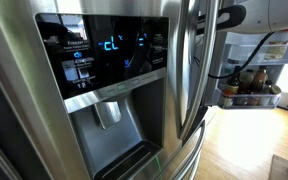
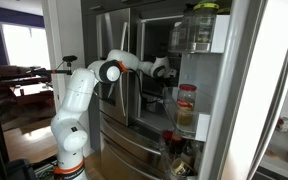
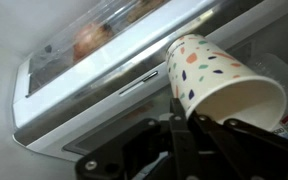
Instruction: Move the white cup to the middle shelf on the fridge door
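In the wrist view my gripper (image 3: 189,124) is shut on the white cup (image 3: 219,80), a paper cup with small coloured specks, held tilted with its open mouth toward the camera. Just beyond the cup is a frosted translucent drawer with a pale rim (image 3: 94,75), with blurred food showing through it. I cannot tell which shelf this is. In an exterior view my white arm reaches to the open fridge, with the gripper (image 2: 162,70) beside the door's bins. The cup is too small to make out there.
A steel door with a blue-lit dispenser panel (image 1: 104,55) fills an exterior view. A bin of brown sauce bottles (image 1: 252,88) shows behind it. On the open door are a top bin (image 2: 199,35) and a lower bin holding a red-lidded jar (image 2: 186,105).
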{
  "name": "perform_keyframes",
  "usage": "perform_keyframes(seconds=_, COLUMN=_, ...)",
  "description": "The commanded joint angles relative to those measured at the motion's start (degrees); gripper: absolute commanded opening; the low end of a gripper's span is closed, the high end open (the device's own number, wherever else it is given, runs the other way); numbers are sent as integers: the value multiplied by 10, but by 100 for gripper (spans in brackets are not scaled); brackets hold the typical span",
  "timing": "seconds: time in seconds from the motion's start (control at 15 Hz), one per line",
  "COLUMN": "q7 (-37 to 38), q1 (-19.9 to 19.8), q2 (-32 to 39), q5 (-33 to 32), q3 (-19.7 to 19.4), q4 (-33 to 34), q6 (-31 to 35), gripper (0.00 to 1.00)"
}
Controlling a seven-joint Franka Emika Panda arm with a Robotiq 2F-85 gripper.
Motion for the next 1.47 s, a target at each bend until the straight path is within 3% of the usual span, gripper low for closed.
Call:
perform_keyframes(seconds=0.0, q7=9, q1=-3, q2=-25, q5=0, q3=-5, q4=-23, q6=-44, gripper=1)
perform_keyframes(seconds=0.47, q7=54, q1=18, q2=-111, q5=-52, q3=-13, q4=-74, q6=-93, gripper=1)
perform_keyframes(seconds=0.73, q7=127, q1=31, q2=-195, q5=-151, q3=-13, q4=-148, q6=-110, gripper=1)
perform_keyframes(seconds=1.13, q7=260, q1=1, q2=-344, q5=-263, q3=16, q4=-274, q6=-136, gripper=1)
perform_keyframes(seconds=1.4, q7=319, q1=-32, q2=-419, q5=-279, q3=37, q4=-324, q6=-166, gripper=1)
